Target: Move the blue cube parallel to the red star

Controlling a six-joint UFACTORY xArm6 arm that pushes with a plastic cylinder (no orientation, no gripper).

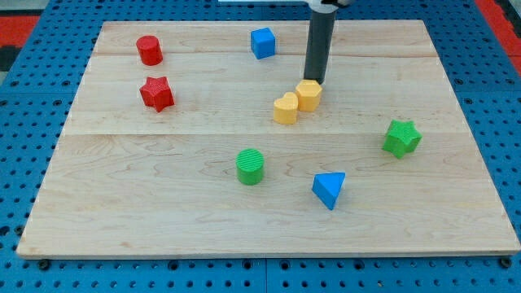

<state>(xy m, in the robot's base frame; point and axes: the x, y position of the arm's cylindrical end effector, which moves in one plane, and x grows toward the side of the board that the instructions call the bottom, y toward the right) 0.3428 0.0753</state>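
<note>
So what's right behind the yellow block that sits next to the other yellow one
My tip stands just behind the yellow hexagon block, toward the view's top. The very end seems to touch it; the block hides any gap. The other yellow block sits in front.

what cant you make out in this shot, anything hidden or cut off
- Camera view: my tip meets the top edge of a yellow block; whether it touches the block or sits just behind it cannot be told.
- The arm above the rod is cut off by the view's top edge.
- The two yellow blocks abut, but each one's shape is clear.
- The board's bottom right corner just reaches the frame's edge.
</note>
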